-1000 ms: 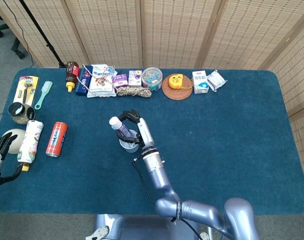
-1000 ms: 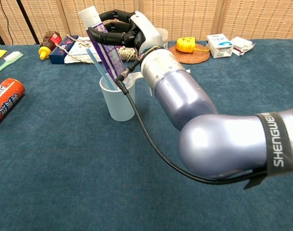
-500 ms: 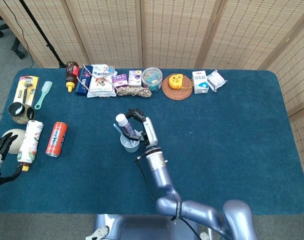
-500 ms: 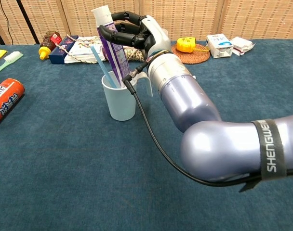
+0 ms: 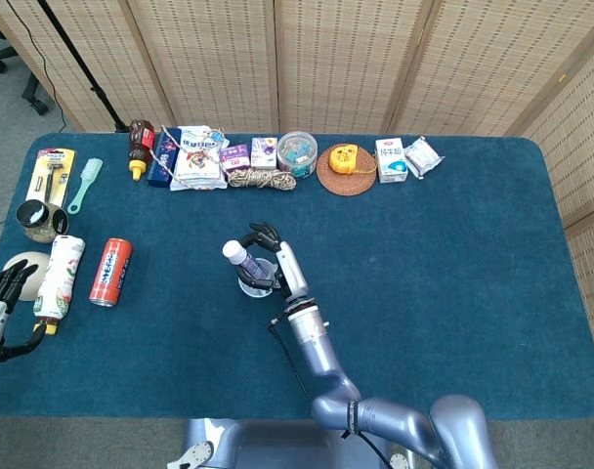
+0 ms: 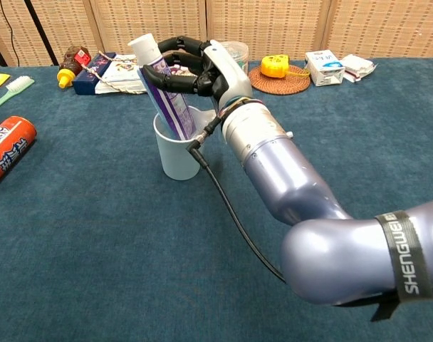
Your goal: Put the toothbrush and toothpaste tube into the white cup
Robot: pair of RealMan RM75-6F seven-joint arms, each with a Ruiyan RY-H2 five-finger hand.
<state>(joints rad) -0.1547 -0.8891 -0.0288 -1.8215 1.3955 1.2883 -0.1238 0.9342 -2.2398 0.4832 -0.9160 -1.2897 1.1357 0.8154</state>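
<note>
The white cup stands upright in the middle of the blue table. A purple-and-white toothpaste tube leans left with its lower end inside the cup and its white cap up. My right hand grips the tube's upper part from the right, just above the cup's rim. In the head view the cup sits under the right hand. The toothbrush does not show; the tube and hand cover that side of the cup. My left hand lies at the table's far left edge, holding nothing.
An orange can and a lying bottle are at the left, near the left hand. A row of boxes, packets, a rope coil and a woven mat lines the back edge. A green brush lies at back left.
The right hand has lowered the tube deeper into the cup and tilted it left. The light blue toothbrush handle that showed beside the tube is now hidden. The left hand stayed put.
</note>
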